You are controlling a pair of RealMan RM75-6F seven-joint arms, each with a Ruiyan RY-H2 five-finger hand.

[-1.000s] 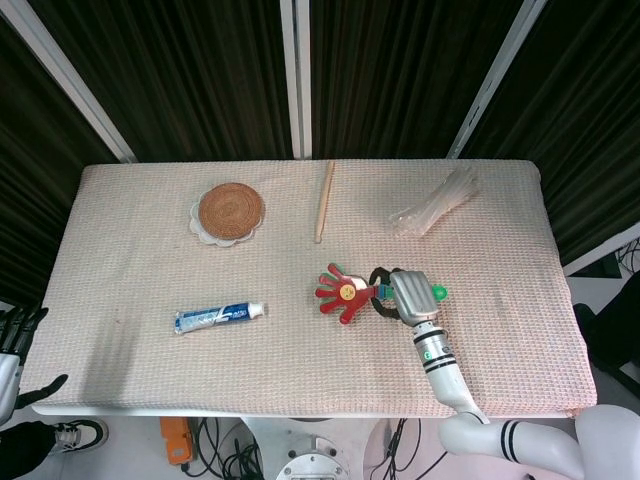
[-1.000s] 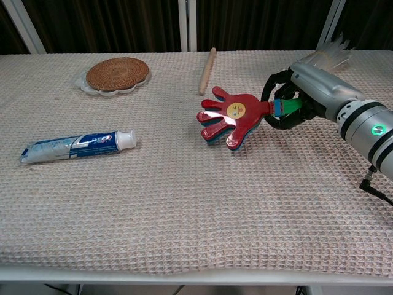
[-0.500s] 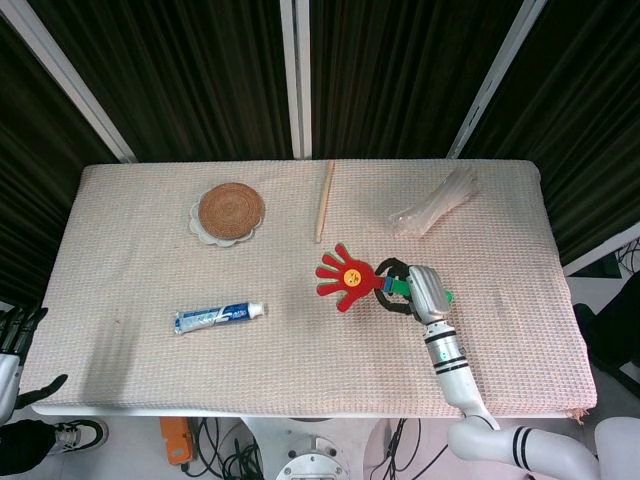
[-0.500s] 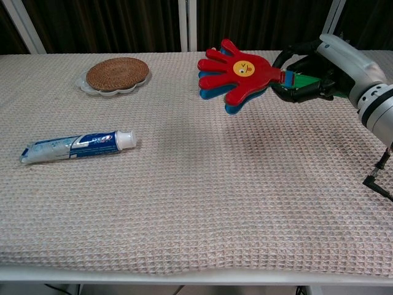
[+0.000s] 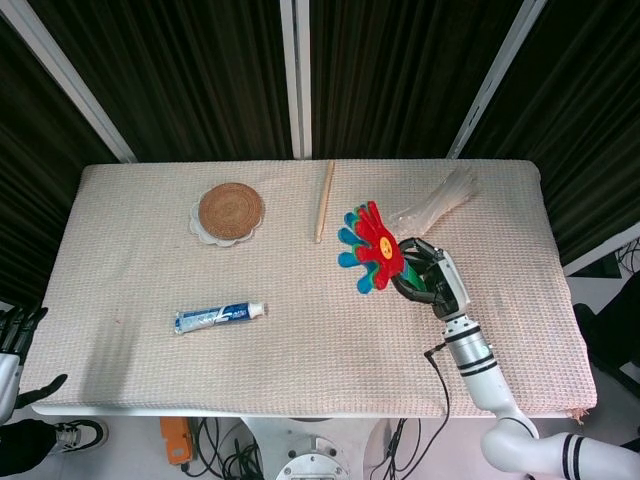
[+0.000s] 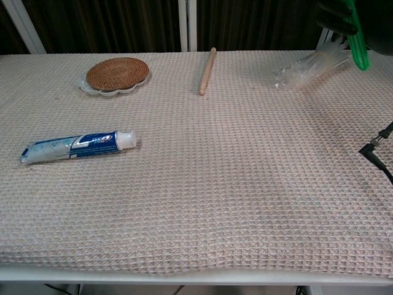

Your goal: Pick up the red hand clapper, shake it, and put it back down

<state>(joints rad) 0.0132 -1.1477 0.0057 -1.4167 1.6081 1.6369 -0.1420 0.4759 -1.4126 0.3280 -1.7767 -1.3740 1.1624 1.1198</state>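
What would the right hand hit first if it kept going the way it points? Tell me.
Probably nothing: the right hand holds the red hand clapper raised, aimed toward the wooden stick, likely passing above it; depth unclear.

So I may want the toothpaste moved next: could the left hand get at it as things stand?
Probably yes. The toothpaste tube lies alone on the cloth toward the robot's left, with nothing on or against it. The left hand sits off the table's left edge, holding nothing, with bare cloth between them. The right hand holds the clapper.

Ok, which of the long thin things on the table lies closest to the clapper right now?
The clear plastic bundle, just beyond the red hand clapper held by the right hand. The wooden stick lies further left; the toothpaste tube is far off, front-left.
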